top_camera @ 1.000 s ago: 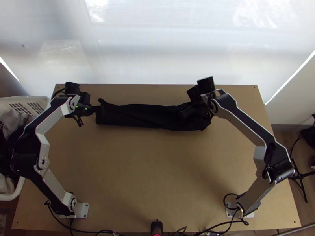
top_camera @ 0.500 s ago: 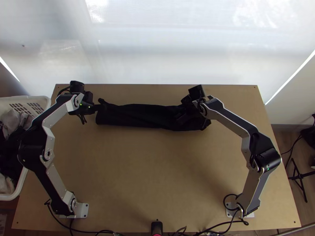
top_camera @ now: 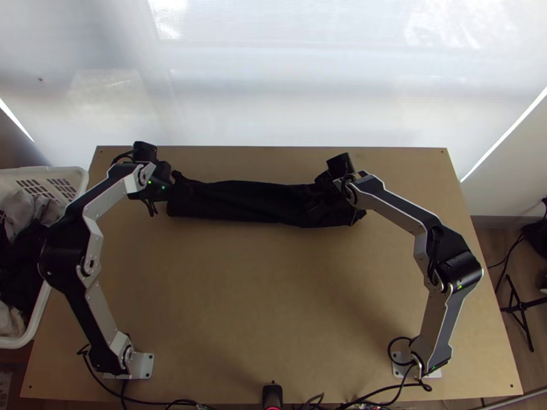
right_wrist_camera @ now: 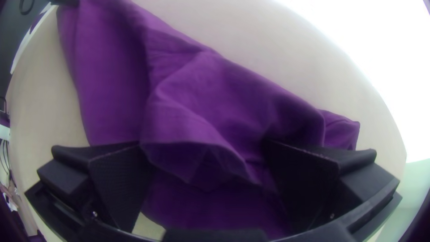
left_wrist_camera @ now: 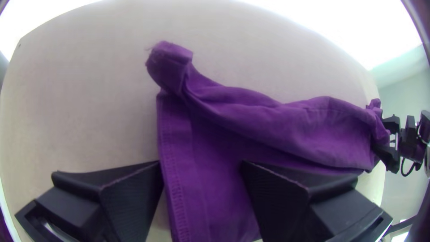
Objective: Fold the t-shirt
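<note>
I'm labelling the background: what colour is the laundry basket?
White; the laundry basket shows best in the top view.

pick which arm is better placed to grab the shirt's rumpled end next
Likely the right: the right claw is open astride loose folds there, whereas the left claw is at the t-shirt's opposite end.

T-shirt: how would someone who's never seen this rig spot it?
Find the light wooden table. Toward its far edge lies the t-shirt, a narrow, dark, rumpled strip running sideways. Unlike the cloths in the white basket, it lies on the table.
</note>
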Robot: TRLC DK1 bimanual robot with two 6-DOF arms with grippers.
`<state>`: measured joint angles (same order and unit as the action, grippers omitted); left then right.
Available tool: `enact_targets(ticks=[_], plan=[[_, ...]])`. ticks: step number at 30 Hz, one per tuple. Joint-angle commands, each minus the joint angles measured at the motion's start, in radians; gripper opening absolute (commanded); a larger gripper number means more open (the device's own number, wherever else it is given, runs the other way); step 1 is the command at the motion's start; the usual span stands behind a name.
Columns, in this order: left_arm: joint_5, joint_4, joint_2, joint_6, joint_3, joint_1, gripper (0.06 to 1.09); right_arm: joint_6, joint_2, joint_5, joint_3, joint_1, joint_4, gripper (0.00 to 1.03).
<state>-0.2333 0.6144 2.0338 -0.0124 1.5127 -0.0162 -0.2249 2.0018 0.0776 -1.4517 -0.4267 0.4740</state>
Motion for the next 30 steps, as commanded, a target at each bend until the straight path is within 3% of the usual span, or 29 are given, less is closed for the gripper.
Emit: enact_targets(ticks=[1, 5, 30], plan=[[-0.035, 0.025, 0.016, 0.008, 0.003, -0.022, 0.57, 0.001, -0.001, -0.002, 0.002, 0.006, -0.003, 0.99], [-0.041, 0.025, 0.006, 0.009, 0.004, -0.021, 0.09, 0.001, -0.005, -0.002, 0.004, 0.013, -0.003, 0.99], [-0.150, 0.196, -0.199, -0.021, 0.314, -0.143, 0.09, -0.005, 0.031, -0.004, 0.024, 0.017, -0.012, 0.98]])
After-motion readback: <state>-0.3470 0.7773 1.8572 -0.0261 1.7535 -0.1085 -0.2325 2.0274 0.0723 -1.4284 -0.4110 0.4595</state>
